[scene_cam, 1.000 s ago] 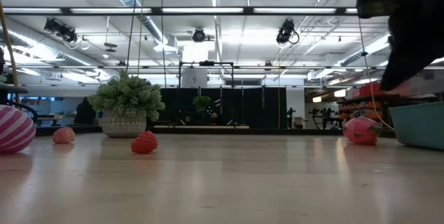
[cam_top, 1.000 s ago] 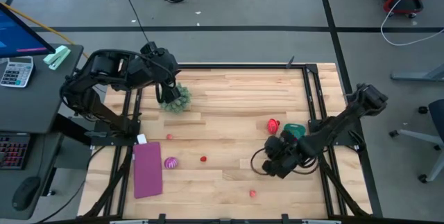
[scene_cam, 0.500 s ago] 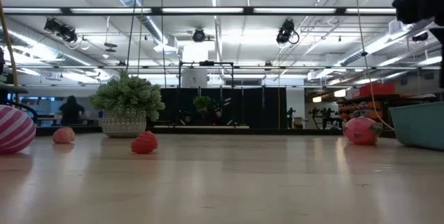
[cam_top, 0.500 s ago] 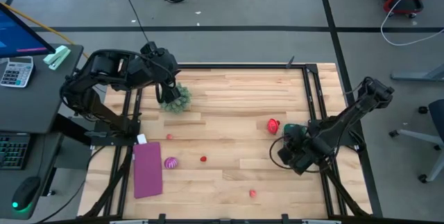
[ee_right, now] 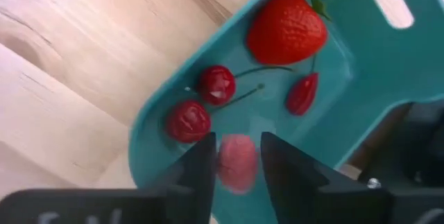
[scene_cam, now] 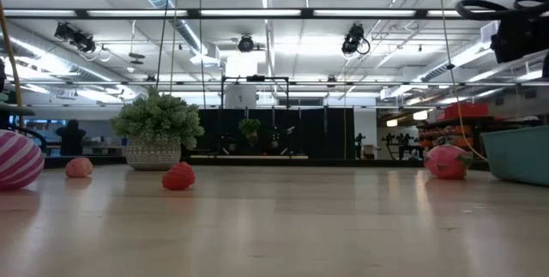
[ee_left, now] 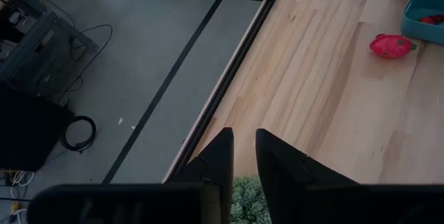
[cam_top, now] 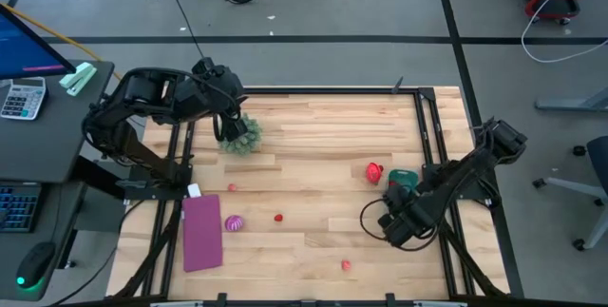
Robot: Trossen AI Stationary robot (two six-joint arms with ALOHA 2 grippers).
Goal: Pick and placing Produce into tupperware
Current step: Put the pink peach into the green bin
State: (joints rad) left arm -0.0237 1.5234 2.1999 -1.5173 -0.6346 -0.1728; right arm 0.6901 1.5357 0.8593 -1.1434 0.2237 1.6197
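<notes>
The teal tub (cam_top: pixel 404 176) sits near the table's right edge and holds a strawberry (ee_right: pixel 286 28), two cherries (ee_right: pixel 216 84) and a small red piece. My right gripper (ee_right: pixel 237 141) is just on the near side of the tub, opening around a pink fruit piece (ee_right: pixel 237 165). A bigger red piece (cam_top: pixel 373 171) lies left of the tub. A magenta ball (cam_top: pixel 234 222), a red piece (cam_top: pixel 278 218) and a pink piece (cam_top: pixel 346 265) lie on the wood. My left gripper (ee_left: pixel 244 156) waits at the far left corner over the green plant ball (cam_top: pixel 239 134), fingers nearly together. My right gripper has let go of the pink fruit piece between its two fingers (ee_right: pixel 205 161), one on each side of it. The fingers slant toward the tub from its near side. The piece shows over the tub's floor (ee_right: pixel 333 78); whether it touches the floor I cannot tell.
A purple mat (cam_top: pixel 201 231) lies at the near left, with a small red piece (cam_top: pixel 231 187) beyond it. The middle of the wooden table (cam_top: pixel 313 145) is bare. A dark frame rail (cam_top: pixel 432 145) runs along the right edge behind the tub.
My right gripper has moved toward the table's right edge, closer to the tub, then back a little toward the near edge. In the low view the arm still shows at the picture's top right corner. The fruit on the table has not moved.
</notes>
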